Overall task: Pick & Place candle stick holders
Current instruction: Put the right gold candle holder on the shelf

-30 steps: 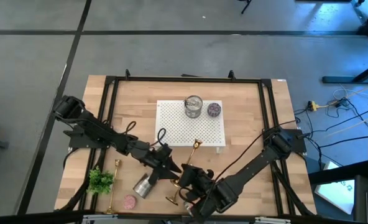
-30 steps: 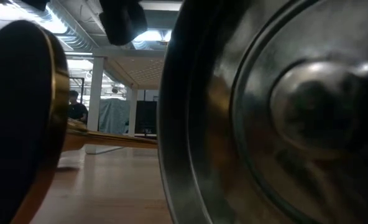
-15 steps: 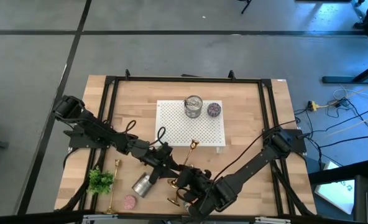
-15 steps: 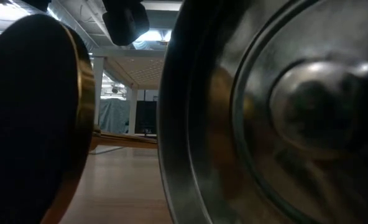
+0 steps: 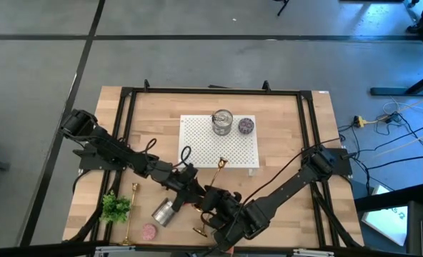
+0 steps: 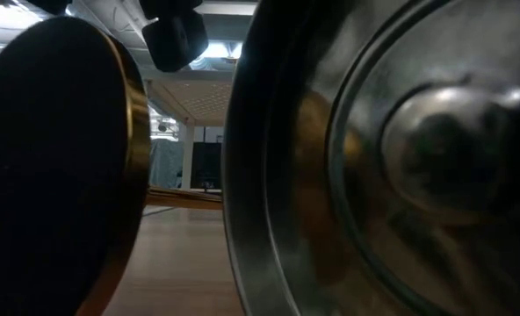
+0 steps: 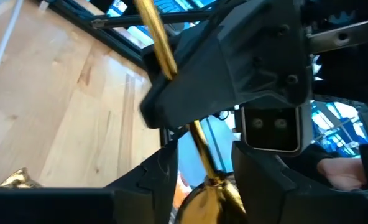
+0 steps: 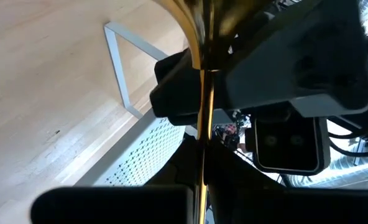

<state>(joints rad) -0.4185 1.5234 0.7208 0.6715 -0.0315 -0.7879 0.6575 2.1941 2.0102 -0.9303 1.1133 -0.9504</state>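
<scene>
A gold candle stick holder (image 5: 221, 163) lies slanted near the table's front middle, with its round base (image 5: 199, 230) toward the near edge. The base fills the left of the low view (image 6: 58, 167). My right gripper (image 5: 213, 207) is shut on its stem. My left gripper (image 5: 196, 194) is open. In the left wrist view its fingers (image 7: 153, 177) stand on either side of the stem (image 7: 202, 149) close to the base. A second gold holder (image 5: 131, 210) lies at the front left. My right gripper pinches the holder's thin stem (image 7: 165, 59) about midway along, between its two fingers. The fingers lie across the stem. The stem runs straight out past them in the right wrist view (image 8: 201, 124). Whether the base rests on the table does not show.
A silver tin (image 5: 163, 213) lies on its side beside the grippers and fills the low view's right (image 6: 383, 167). A pink candle (image 5: 149, 231) and a green plant (image 5: 116, 207) sit at the front left. A white pegboard (image 5: 197, 143) farther back carries a tin (image 5: 222, 121) and a purple candle (image 5: 246, 126).
My right gripper has barely moved with the holder. The holder's top end has shifted slightly left. In the low view its base has swung rightward and now covers more of the picture.
</scene>
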